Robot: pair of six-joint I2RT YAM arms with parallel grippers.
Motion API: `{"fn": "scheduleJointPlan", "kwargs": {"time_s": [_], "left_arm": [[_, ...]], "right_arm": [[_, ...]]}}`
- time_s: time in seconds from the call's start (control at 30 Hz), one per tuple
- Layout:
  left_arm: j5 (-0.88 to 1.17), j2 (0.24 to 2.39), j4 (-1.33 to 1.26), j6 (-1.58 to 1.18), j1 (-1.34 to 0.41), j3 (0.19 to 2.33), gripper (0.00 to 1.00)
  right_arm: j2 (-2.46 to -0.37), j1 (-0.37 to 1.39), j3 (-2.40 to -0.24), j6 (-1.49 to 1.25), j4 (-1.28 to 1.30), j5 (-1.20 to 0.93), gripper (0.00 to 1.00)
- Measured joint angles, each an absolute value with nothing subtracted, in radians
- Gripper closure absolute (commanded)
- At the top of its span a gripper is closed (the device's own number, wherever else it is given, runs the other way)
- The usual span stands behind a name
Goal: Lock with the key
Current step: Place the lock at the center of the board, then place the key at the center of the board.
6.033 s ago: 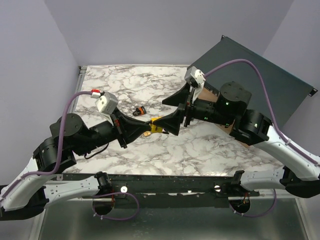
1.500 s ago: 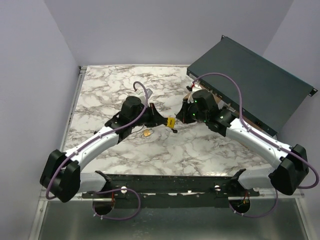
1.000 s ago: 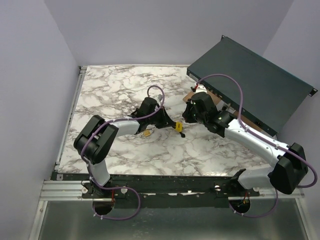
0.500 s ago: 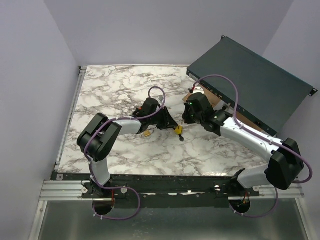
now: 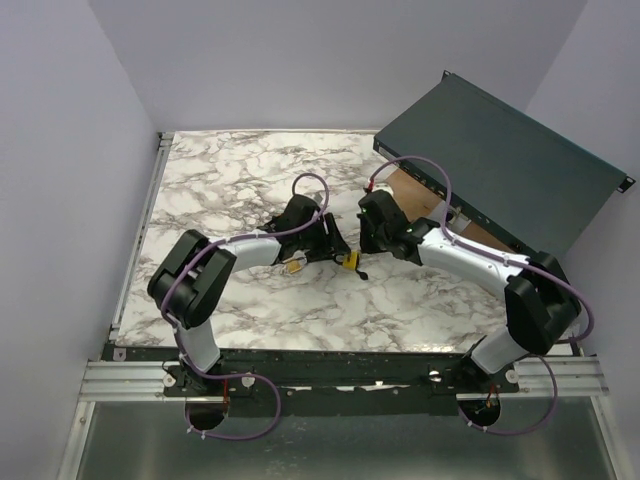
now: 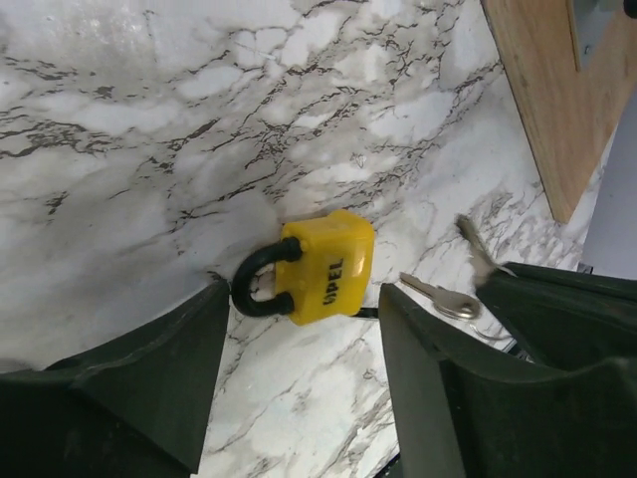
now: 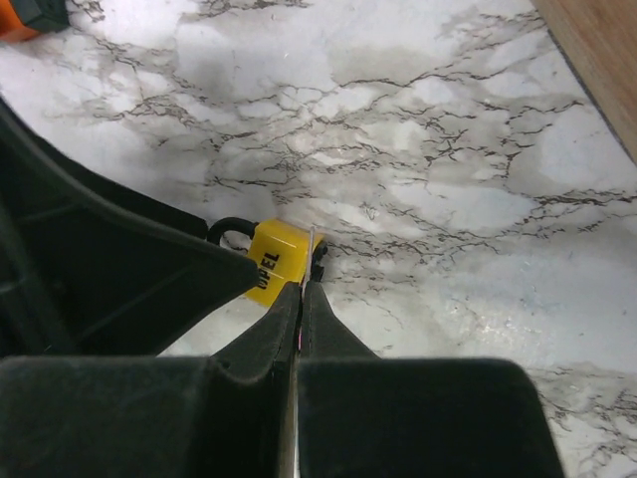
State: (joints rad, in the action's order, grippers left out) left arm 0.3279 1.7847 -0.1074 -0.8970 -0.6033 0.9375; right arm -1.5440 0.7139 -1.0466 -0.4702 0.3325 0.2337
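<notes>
Our left tool has just spread its jaws, leaving the yellow padlock loose on the counter between them, mid-frame. Our right tool stays clamped on the key just right of it. The shackle looks seated, so locking may be done.

Dark metal case over marble table's far right corner.

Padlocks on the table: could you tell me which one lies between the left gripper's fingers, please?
The yellow padlock, flat between the fingers; the brass padlock lies outside them.
</notes>
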Motion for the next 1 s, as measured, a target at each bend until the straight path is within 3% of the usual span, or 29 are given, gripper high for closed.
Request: {"fn": "scheduleJointPlan", "kwargs": {"time_s": [0.7, 1.0], "left_arm": [[0.208, 1.404, 0.077, -0.834, -0.537, 0.918, 0.33], [0.198, 1.307, 0.131, -0.810, -0.536, 0.867, 0.33]], "right_arm": [[-1.743, 0.785, -1.169, -0.472, 0.297, 0.202, 0.99], [-1.760, 0.785, -1.173, -0.484, 0.297, 0.201, 0.71]]}}
